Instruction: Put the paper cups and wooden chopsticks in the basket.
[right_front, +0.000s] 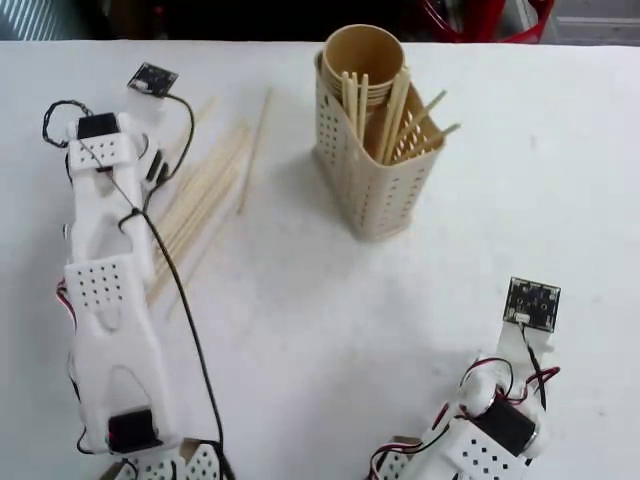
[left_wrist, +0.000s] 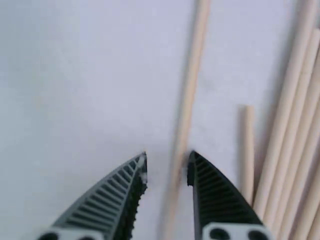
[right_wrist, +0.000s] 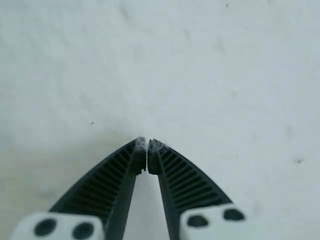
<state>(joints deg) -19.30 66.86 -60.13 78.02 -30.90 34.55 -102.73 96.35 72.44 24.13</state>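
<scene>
Straddling one wooden chopstick (left_wrist: 192, 75) with narrowly parted, empty jaws, the left gripper (left_wrist: 167, 165) appears set to pinch it from the loose chopsticks (right_front: 200, 195) left of the basket (right_front: 375, 190), which already holds paper cups (right_front: 362, 55); the right gripper (right_wrist: 147, 145) sits closed and empty, near right.

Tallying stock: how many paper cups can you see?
Several: a nested stack of tan paper cups stands upright in the cream perforated basket, beside wooden chopsticks. More may be nested, hidden beneath it.

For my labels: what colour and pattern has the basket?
The basket is cream, walls dotted with small holes; best in the high view.
</scene>
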